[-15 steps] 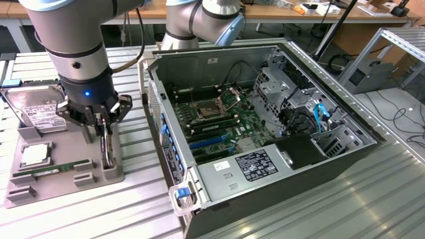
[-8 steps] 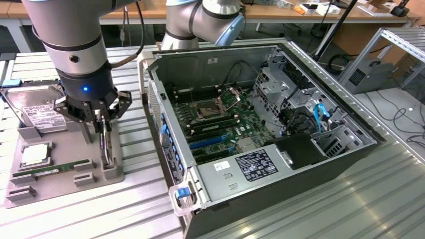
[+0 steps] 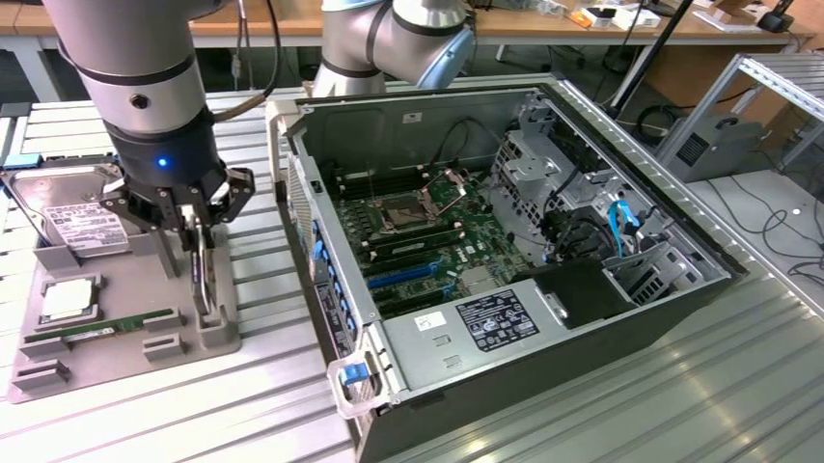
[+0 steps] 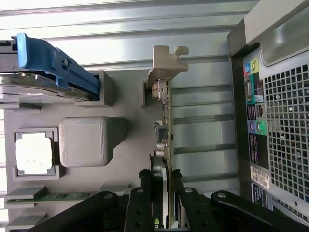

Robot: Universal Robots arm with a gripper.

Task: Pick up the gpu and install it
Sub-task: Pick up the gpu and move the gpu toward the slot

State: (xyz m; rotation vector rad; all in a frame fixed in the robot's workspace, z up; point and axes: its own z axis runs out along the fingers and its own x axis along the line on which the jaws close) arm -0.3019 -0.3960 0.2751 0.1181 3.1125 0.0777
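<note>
Four parts are held in one grey tray (image 3: pixel 129 355): one hard drive (image 3: pixel 80 230), one processor (image 3: pixel 65 302), one memory stick (image 3: pixel 116 326), and one gpu (image 4: pixel 164 121), stood on edge and clamped by the gripper (image 4: pixel 161 174).

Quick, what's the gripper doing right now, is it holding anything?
Gripper: closed on the gpu, fingers either side of the card, which stands on edge in the gray holder.
</note>
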